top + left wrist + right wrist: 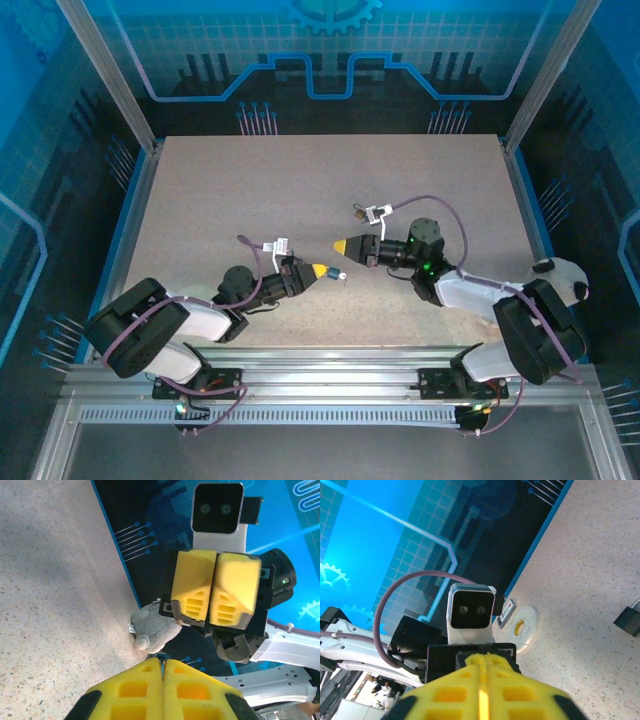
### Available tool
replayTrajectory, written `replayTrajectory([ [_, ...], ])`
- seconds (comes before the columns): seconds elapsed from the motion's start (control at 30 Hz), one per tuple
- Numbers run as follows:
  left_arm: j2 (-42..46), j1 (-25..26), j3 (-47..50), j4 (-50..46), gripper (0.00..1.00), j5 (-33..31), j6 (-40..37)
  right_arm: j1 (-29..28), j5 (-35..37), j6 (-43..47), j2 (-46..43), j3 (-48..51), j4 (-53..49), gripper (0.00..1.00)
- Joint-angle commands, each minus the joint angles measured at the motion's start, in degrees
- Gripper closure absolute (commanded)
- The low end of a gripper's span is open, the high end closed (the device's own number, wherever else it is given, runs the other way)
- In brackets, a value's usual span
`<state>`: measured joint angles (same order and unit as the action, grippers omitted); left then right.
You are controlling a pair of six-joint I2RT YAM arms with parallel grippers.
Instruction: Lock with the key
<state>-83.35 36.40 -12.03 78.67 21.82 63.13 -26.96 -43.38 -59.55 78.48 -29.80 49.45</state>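
Note:
My left gripper (322,270) is shut on a blue padlock, pinched between the yellow fingertips, and its body pokes out toward the right arm, with the key at its far end. My right gripper (343,245) faces it tip to tip just above. Its yellow pads (192,592) are pressed together with a hair-thin seam and nothing shows between them. A small dark padlock (357,212) lies on the table just behind the right gripper, at the right edge of the right wrist view (627,621). Neither gripper touches it.
A grey plush toy (152,630) sits at the table's right edge behind the right arm. A white tape roll (522,626) and a small label (506,611) lie near the left edge. The speckled tabletop (300,170) is fenced by blue walls.

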Motion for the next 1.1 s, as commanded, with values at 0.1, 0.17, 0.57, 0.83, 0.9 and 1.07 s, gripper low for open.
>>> replayTrajectory([
  [0.1,0.18,-1.81,-0.08,-0.12,1.0,-1.35,1.05,1.07,6.47,13.95,-10.69,-2.26,-20.16,0.52],
  [0.17,0.66,-2.09,-0.37,-1.36,1.0,-1.77,0.83,1.19,9.58,17.53,-14.1,-3.04,-27.0,0.32],
  [0.57,8.34,-2.19,-3.09,-13.35,1.0,-3.44,-3.62,2.52,29.84,27.21,-23.62,-6.65,-52.29,0.0],
  [0.83,13.4,-2.21,-3.61,-19.34,1.0,-6.59,-6.39,4.16,32.3,23.26,-29.61,-0.26,-46.65,0.0],
  [0.9,14.05,-2.21,-3.84,-20.13,1.0,-7.0,-6.53,4.47,31.82,21.87,-32.0,2.89,-42.9,0.0],
  [1.07,14.53,-2.18,-3.85,-19.97,1.0,-7.96,-5.92,4.71,29.33,21.91,-35.22,6.72,-37.58,0.0],
])
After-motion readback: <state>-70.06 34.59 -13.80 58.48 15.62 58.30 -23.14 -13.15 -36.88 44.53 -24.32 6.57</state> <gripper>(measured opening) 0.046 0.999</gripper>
